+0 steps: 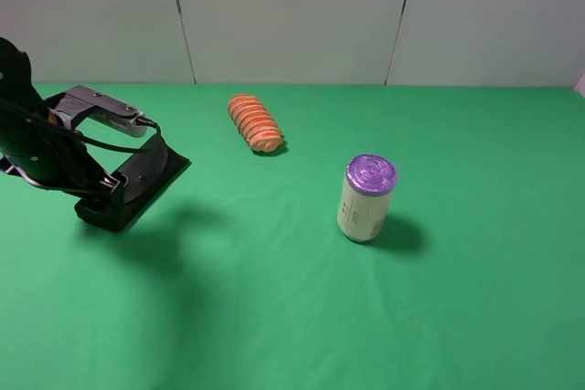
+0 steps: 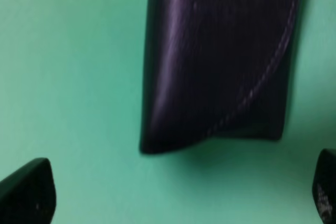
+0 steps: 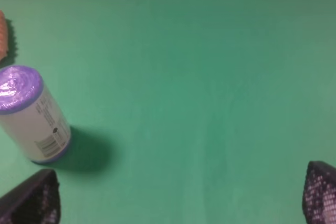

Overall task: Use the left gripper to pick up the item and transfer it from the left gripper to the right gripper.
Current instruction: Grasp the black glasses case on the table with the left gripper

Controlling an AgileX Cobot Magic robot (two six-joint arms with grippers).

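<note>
Hides much of the item beneath the black arm at the left of the green cloth; blurs it in the left wrist view, perhaps flap side up. Shows only the tips of the left gripper, spread wide, clear of it. Cuts the right gripper to two tips too, equally wide, gripping nothing. Leaves the small print on the can unreadable. Backs the cloth with pale panelled wall.

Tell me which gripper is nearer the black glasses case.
Left. The left gripper is right at the glasses case, jaws open wide around its end. The right gripper is out of the high view; its wrist view shows the can, not the case.
</note>
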